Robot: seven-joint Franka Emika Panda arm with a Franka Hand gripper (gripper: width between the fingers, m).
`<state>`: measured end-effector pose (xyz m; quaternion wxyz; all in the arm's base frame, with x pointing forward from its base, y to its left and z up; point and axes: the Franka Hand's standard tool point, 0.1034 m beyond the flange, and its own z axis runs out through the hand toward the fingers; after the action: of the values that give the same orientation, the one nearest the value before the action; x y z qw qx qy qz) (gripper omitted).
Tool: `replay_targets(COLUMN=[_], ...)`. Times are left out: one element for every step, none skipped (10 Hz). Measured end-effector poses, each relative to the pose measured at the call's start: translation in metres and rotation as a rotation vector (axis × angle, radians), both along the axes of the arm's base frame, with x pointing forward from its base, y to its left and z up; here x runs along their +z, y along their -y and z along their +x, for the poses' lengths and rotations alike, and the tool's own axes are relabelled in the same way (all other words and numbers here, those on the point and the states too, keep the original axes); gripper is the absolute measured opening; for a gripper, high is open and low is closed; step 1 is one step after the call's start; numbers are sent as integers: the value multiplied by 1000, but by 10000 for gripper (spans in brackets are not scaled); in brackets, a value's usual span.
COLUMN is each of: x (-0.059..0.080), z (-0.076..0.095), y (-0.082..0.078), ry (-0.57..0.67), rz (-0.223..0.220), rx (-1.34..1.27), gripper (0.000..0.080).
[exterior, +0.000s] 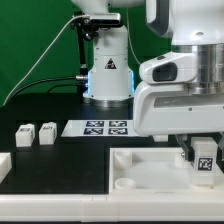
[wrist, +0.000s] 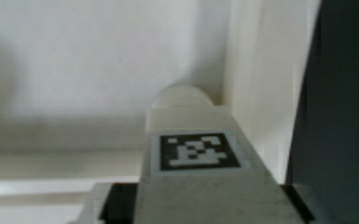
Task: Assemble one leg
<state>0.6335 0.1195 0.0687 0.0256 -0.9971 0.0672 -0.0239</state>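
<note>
My gripper (exterior: 203, 168) is shut on a leg (exterior: 204, 157), a small white block with a black-and-white tag facing the camera. It holds the leg upright at the large white tray (exterior: 135, 170), near the tray's corner at the exterior view's right. Whether the leg's lower end touches the tray is hidden. In the wrist view the leg (wrist: 195, 140) runs out from between my gripper (wrist: 194, 208), its squared lower end over the tray's round corner post. Two more legs (exterior: 22, 136) (exterior: 46, 133) stand on the table at the exterior view's left.
The marker board (exterior: 107, 128) lies flat behind the tray, in front of the robot base (exterior: 107, 75). Another white part (exterior: 3, 165) sits at the exterior view's left edge. A black cable runs along the back of the table.
</note>
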Motion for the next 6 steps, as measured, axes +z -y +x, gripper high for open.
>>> replay_targets(x=[0, -1, -1, -2, -3, -3], z=[0, 0, 0, 0, 0, 0], y=[0, 1, 2, 3, 4, 4], ry=[-5, -13, -22, -33, -41, -50], rz=[1, 11, 25, 38, 52, 63], rx=[-109, -250, -393, -532, -659, -798], gripper=[291, 291, 291, 291, 291, 292])
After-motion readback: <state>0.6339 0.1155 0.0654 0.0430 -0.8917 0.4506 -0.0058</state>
